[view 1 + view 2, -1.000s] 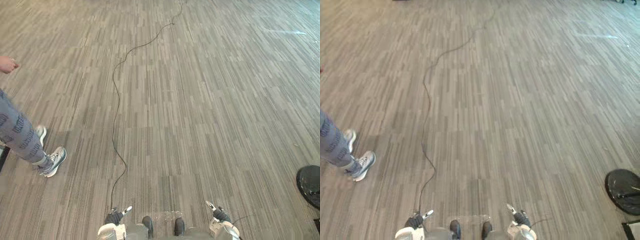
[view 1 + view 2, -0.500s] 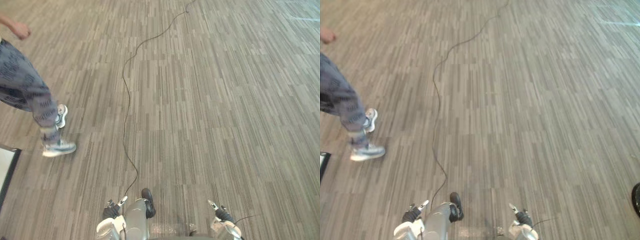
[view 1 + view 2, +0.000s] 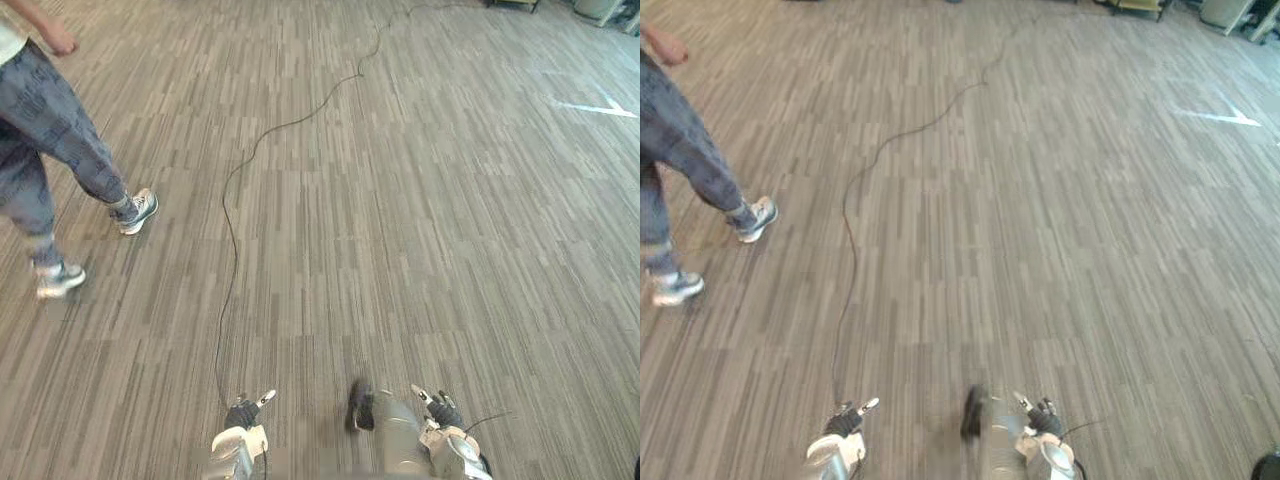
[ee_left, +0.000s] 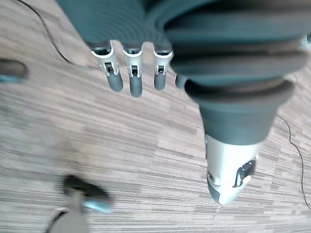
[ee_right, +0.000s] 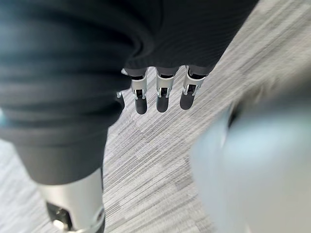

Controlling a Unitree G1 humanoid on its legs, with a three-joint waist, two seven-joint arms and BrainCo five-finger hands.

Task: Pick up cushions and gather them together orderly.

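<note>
Left hand [image 4: 134, 80]: fingers straight and released, empty, hanging above the grey striped plank-pattern floor [image 3: 420, 220]. Right hand [image 5: 163, 97]: likewise relaxed, holding nothing. A person in grey patterned trousers [image 3: 55, 115] is at the robot's far left. Cushions' whereabouts: cannot tell.

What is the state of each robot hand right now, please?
Left robot hand: open, fingers straight, holding nothing.
Right robot hand: open, fingers straight, holding nothing.

The person [image 3: 60, 125] (mid-stride, far left) is cut off above the waist.
</note>
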